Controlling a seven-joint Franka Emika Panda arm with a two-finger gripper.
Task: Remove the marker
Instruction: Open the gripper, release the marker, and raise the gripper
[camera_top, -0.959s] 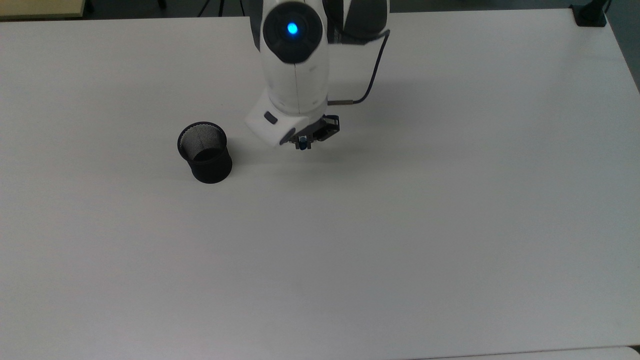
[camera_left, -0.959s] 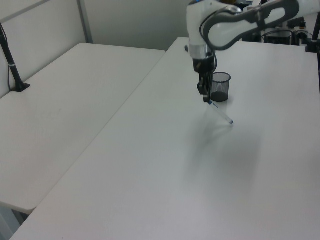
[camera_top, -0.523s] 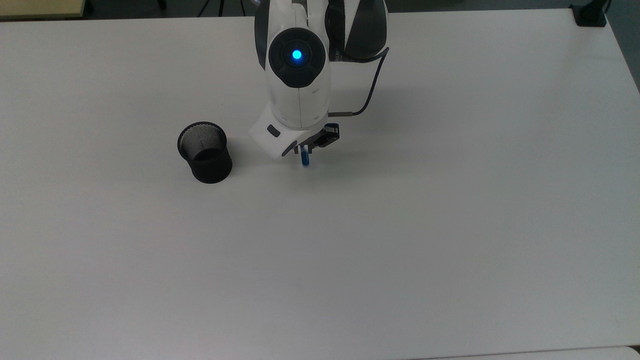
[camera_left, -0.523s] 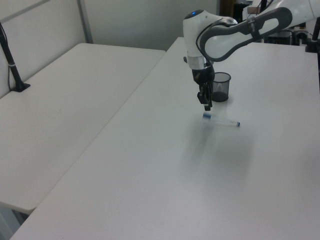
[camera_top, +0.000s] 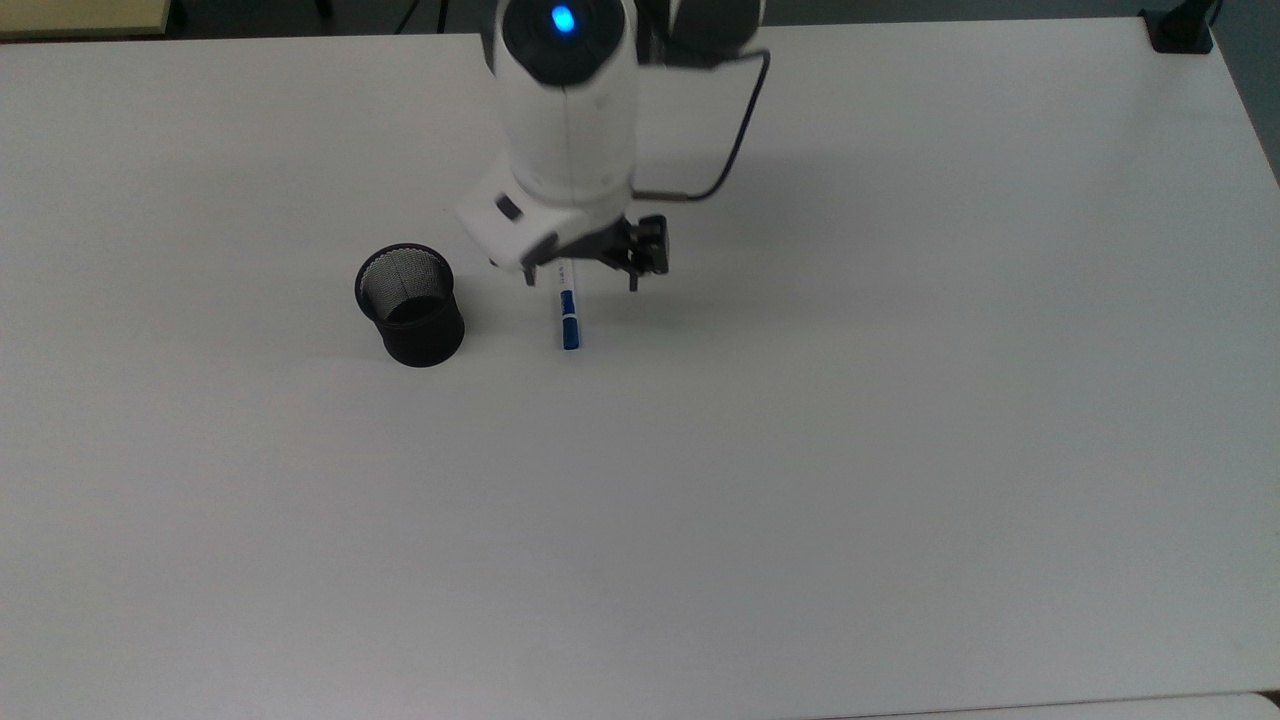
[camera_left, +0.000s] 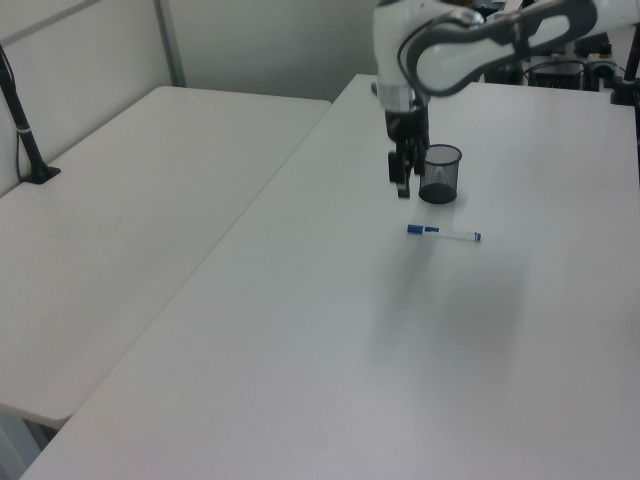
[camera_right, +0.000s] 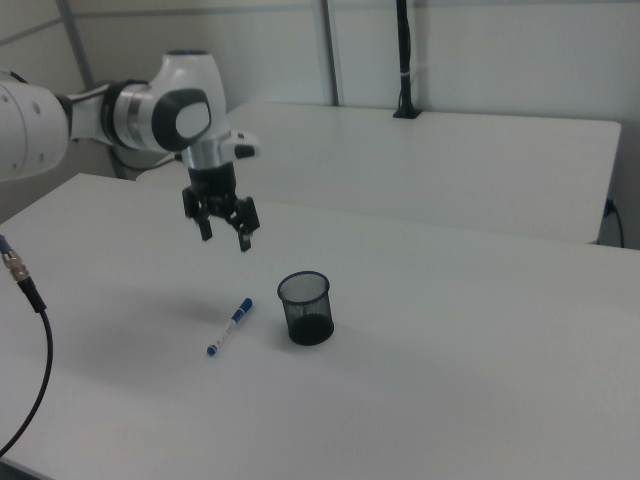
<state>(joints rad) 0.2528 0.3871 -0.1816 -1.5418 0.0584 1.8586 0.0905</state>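
marker (camera_top: 567, 309) flat on desk (camera_top: 900, 450), beside cup (camera_top: 410, 305); gripper (camera_right: 226, 232) above it, fingers spread, empty.

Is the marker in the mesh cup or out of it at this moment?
Out. The marker lies flat on the table beside the black mesh cup, apart from it. The gripper hangs open above, holding nothing.

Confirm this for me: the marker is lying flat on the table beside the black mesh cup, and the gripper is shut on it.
Not quite. The marker does lie flat beside the black mesh cup, but the right view shows the gripper open and raised above the table, holding nothing.
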